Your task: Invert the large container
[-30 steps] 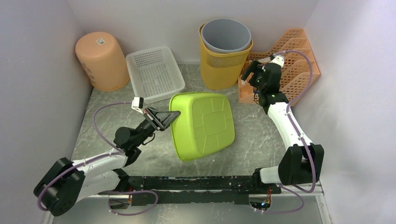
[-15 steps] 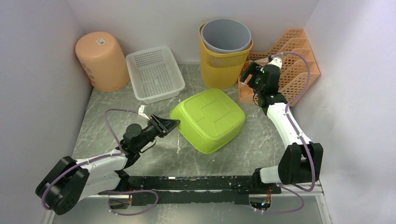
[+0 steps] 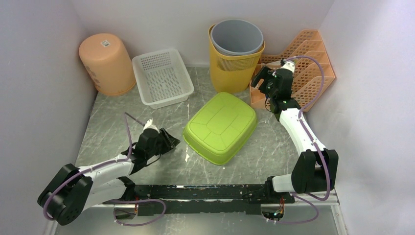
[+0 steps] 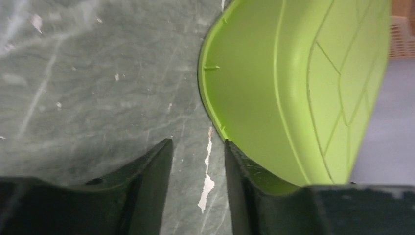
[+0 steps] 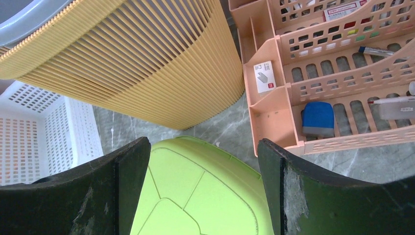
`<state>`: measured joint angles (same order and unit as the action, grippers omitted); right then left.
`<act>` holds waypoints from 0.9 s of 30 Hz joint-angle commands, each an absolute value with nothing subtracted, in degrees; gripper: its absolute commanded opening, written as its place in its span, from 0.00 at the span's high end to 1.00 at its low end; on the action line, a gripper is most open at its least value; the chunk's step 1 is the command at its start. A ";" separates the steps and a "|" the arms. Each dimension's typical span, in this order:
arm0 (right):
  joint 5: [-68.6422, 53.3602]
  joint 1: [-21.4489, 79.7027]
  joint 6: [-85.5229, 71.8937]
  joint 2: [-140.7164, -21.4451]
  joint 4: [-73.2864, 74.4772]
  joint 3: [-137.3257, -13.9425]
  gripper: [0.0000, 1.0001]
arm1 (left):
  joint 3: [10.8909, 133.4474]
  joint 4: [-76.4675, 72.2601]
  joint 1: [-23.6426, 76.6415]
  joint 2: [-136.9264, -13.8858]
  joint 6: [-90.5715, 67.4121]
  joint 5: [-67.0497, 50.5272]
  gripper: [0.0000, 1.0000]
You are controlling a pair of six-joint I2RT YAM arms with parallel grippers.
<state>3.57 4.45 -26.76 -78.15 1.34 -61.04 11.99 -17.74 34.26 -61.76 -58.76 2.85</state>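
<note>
We see a grey marbled table (image 3: pixel 279 147) boxed in by pale walls (image 3: pixel 44 73) on three sides, with white chips (image 4: pixel 206 185) scuffed into its surface. The green container (image 3: pixel 221 127) lies at the table's centre, ribbed base up and rim down.

Along the back stand a peach bucket (image 3: pixel 106 63) at 10 o'clock, a white mesh basket (image 3: pixel 163 77) at 11, a yellow slatted bin (image 3: pixel 234 68) at 12 with a grey bin (image 3: pixel 237 36) nested inside, and a peach file organiser (image 3: pixel 311 66) at 2.

The left gripper (image 3: pixel 169 139) sits low at the container's 9 o'clock, just beside its rim, jaws parted by a narrow gap around nothing. The right gripper (image 3: pixel 258 78) hangs at the container's 1 o'clock, between bin and organiser, jaws spread wide and empty.

Only the right wrist view shows a blue block (image 5: pixel 318 119) in an organiser compartment. Only the left wrist view shows the container's side wall close up.
</note>
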 commanded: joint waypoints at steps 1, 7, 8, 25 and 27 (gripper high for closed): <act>2.77 4.11 -26.71 -77.96 0.42 -60.80 0.18 | 20.27 -6.45 33.99 -60.75 -49.78 7.88 0.44; 0.60 4.43 -26.70 -78.82 0.78 -60.91 0.18 | 37.50 4.86 35.56 -64.72 -31.32 14.51 0.28; 0.43 4.61 -26.60 -78.89 0.87 -60.91 0.18 | 39.93 4.71 35.59 -66.30 -26.44 13.16 0.26; -1.18 5.05 -26.97 -80.34 -0.51 -59.24 0.18 | 62.12 4.50 28.55 -88.37 17.57 3.17 0.06; -1.29 5.01 -26.91 -80.69 -0.53 -59.24 0.18 | 62.17 3.42 27.06 -89.83 17.91 2.05 0.06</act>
